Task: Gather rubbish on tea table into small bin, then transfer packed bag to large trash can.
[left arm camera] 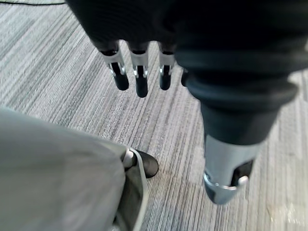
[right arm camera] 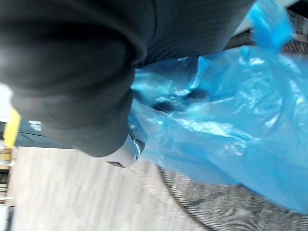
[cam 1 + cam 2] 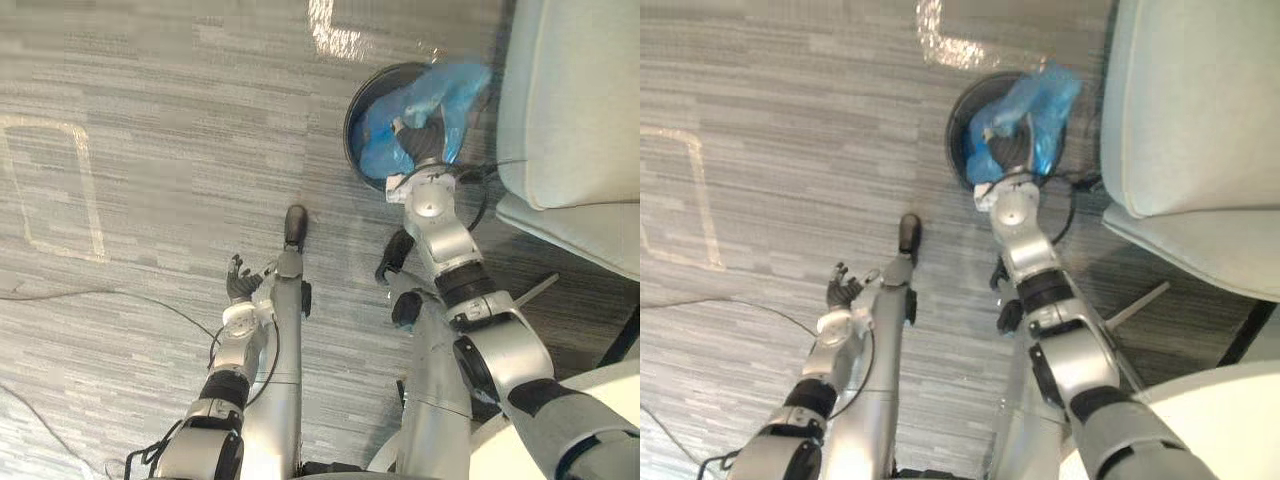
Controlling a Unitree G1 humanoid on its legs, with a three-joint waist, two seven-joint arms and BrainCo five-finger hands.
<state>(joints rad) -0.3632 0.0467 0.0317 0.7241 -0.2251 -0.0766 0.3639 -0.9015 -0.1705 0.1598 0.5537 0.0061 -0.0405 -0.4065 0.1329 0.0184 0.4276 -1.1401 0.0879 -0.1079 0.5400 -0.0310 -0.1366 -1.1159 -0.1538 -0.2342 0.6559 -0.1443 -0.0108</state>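
Note:
A blue plastic bag (image 3: 447, 92) rises out of a small round black bin (image 3: 352, 122) that stands on the grey floor. My right hand (image 3: 425, 140) reaches into the bin's mouth and is shut on the bunched bag. In the right wrist view the bag (image 2: 231, 120) spreads out from under the hand's dark cover, with the bin's rim (image 2: 202, 209) below it; the fingers themselves are covered by the plastic. My left hand (image 3: 238, 276) hangs low at the left, away from the bin, open and holding nothing, its fingers (image 1: 139, 77) straight over bare floor.
A pale upholstered seat (image 3: 570, 100) stands close to the right of the bin. The edge of a white round table (image 3: 585, 400) shows at the lower right. A taped rectangle (image 3: 60, 190) marks the floor at the left.

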